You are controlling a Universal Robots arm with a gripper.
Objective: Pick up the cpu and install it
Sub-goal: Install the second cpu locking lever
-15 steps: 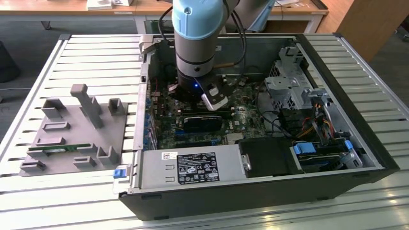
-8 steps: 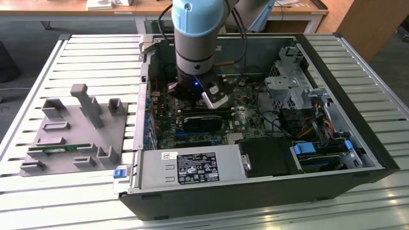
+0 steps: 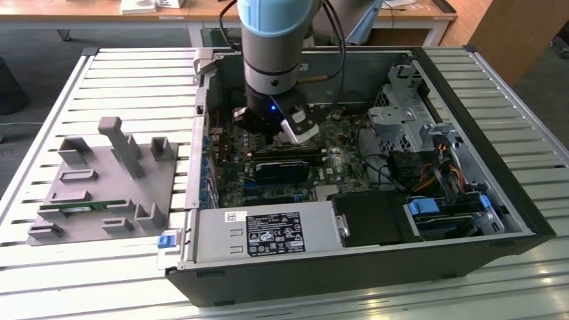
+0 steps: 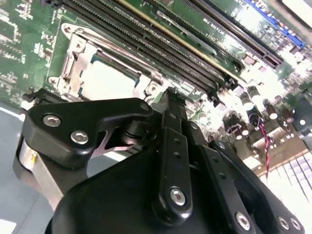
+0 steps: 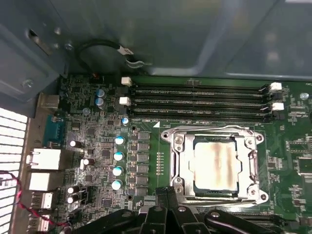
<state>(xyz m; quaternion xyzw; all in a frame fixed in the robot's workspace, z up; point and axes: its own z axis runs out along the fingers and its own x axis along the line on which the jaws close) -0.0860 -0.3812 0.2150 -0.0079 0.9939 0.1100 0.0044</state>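
Observation:
The cpu point(image 5: 216, 165) lies flat inside the metal-framed socket point(image 5: 178, 161) on the green motherboard, its silver top facing up; it also shows pale and bright in the second wrist view point(image 4: 105, 80). My gripper point(image 5: 165, 195) hovers just beside the socket's edge, its black fingers pressed together with nothing between them. The narrow fingertips point(image 4: 171, 97) sit over the board next to the socket and the memory slots point(image 4: 161, 44). From the exterior view my gripper point(image 3: 298, 137) reaches down into the open computer case point(image 3: 462, 167) above the motherboard.
A grey fixture point(image 3: 116, 153) with a green memory stick point(image 3: 84, 207) lies on the slatted table at the exterior view's left. Inside the case are the power supply point(image 3: 266, 233), a drive cage point(image 3: 400, 120), cables point(image 3: 436, 180) and capacitors point(image 5: 118, 156).

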